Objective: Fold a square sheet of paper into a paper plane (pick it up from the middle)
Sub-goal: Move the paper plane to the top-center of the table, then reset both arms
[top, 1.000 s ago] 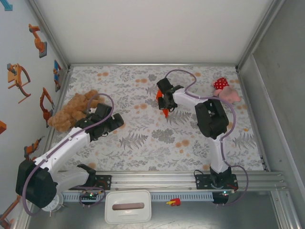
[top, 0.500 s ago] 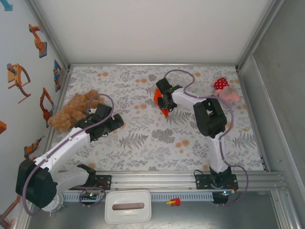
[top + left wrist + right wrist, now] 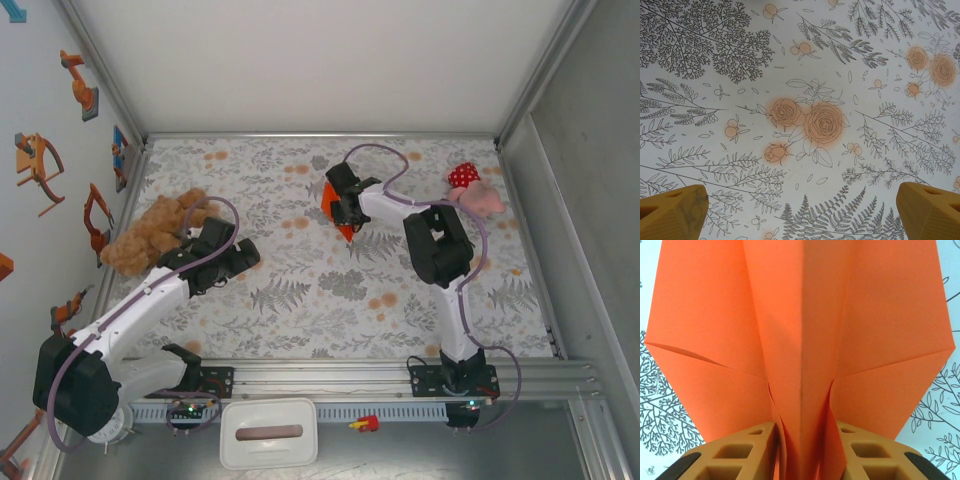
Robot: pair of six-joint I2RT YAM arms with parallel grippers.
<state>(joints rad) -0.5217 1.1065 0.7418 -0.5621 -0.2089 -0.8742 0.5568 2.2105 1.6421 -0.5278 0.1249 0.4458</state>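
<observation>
- The surface (image 3: 300, 290) is white, printed all over with grey ferns and leaves plus peachy orange roses (image 3: 822, 122). The left wrist view shows the line work really crisply.
- The back wall (image 3: 320, 60) is plain white and totally bare.
- The left wall (image 3: 30, 90) is pale, with orange robot-arm stickers (image 3: 78, 88) dotted down it.
- The right wall (image 3: 590, 150) is a dull grey panel.
- Aluminium posts (image 3: 535, 72) run up the back corners, and a metal rail (image 3: 330, 372) crosses the near edge.
- The lighting's soft and even, with only faint shadows.
</observation>
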